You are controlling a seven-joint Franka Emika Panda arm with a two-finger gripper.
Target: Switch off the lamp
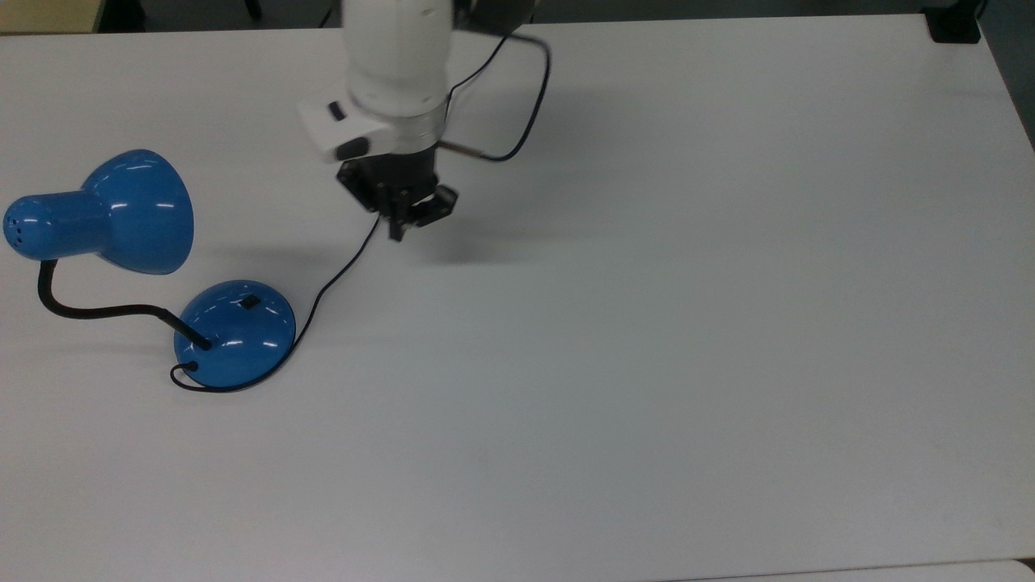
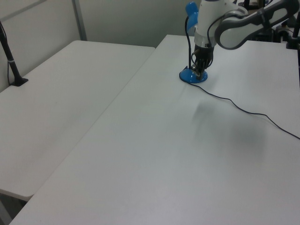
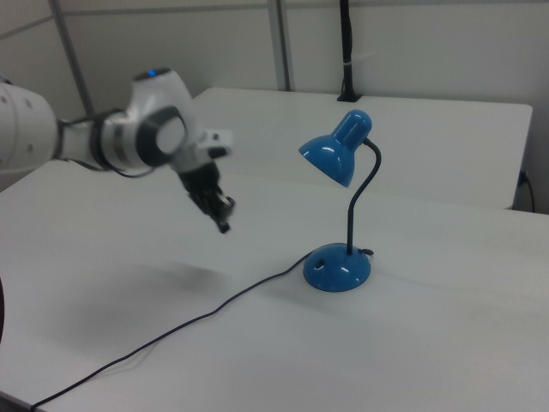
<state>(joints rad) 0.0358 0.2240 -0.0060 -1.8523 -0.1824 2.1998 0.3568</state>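
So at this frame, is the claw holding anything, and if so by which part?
Nothing is held. The claw hangs in the air with its fingers together, apart from the lamp.

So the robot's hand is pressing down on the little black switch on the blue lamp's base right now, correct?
Not quite. The hand is in the air, clear of the lamp and touching nothing; the right view shows open space between them. In the top view the hand sits well to the top view's right of the base, and the small black switch is uncovered.
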